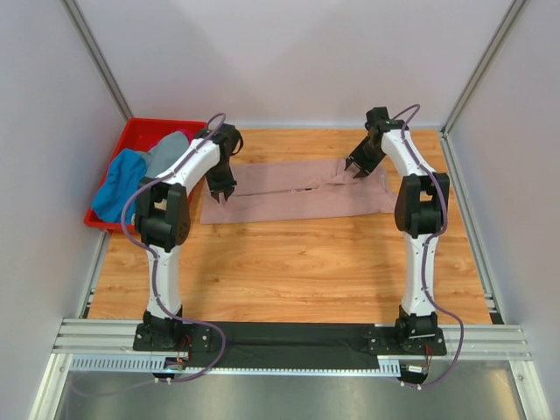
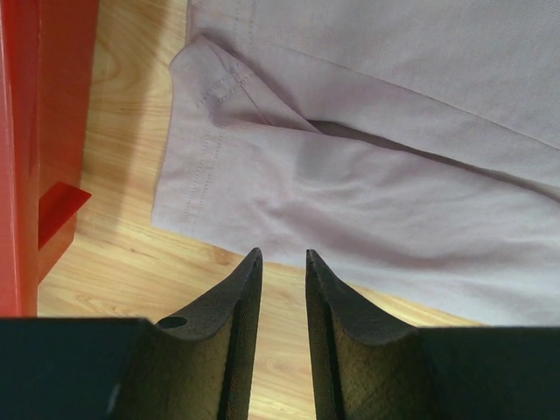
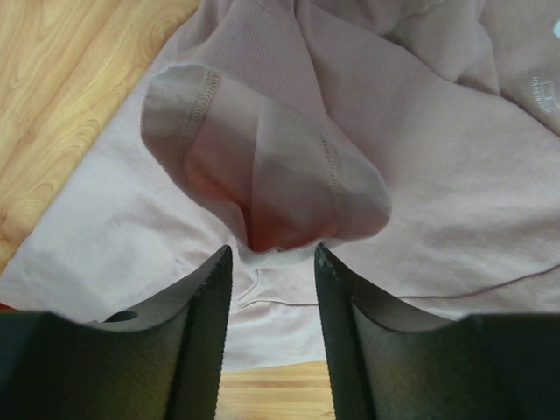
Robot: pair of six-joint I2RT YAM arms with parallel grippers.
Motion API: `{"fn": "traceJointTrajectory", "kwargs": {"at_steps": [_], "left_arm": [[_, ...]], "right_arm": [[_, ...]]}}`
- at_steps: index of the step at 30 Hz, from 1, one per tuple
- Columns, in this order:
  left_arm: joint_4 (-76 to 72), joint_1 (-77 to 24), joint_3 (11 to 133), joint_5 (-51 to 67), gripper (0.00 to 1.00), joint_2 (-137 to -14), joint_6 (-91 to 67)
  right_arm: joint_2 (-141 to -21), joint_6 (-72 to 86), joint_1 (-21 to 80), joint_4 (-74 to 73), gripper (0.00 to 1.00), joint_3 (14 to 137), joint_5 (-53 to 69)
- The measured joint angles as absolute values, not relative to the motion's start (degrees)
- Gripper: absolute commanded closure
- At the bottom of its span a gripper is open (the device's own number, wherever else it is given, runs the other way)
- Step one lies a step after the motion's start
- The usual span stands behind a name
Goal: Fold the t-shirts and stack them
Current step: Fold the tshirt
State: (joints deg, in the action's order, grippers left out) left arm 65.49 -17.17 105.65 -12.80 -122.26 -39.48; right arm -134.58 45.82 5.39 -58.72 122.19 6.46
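A dusty-pink t-shirt (image 1: 297, 192) lies folded into a long strip across the far half of the table. My left gripper (image 1: 220, 196) hovers at its left end. In the left wrist view it (image 2: 282, 258) is open by a narrow gap, with bare wood between its fingers and the shirt's hemmed edge (image 2: 367, 192) just ahead. My right gripper (image 1: 357, 173) is over the shirt's right part. In the right wrist view it (image 3: 274, 254) is open, and a puffed-up sleeve (image 3: 271, 166) of the shirt (image 3: 455, 175) sits just beyond its tips, not between the pads.
A red crate (image 1: 131, 140) (image 2: 35, 131) stands at the far left, close beside my left gripper. It holds a blue t-shirt (image 1: 118, 188) and a grey t-shirt (image 1: 166, 150). White walls close in the table on three sides.
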Motion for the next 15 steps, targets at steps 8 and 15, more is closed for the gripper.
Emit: {"fn": "traceJointTrajectory", "kwargs": {"at_steps": [8,15], "left_arm": [[65.6,-17.2,105.3,-13.4,0.66,-122.3,-39.5],[65.6,-17.2,105.3,-13.5,0.67,-122.3,-39.5]], "right_arm": [[-135.6,45.9,6.2,-58.9,0.94,122.8,6.1],[-135.6,46.0,6.3,-55.8,1.0,123.1,8.9]]}}
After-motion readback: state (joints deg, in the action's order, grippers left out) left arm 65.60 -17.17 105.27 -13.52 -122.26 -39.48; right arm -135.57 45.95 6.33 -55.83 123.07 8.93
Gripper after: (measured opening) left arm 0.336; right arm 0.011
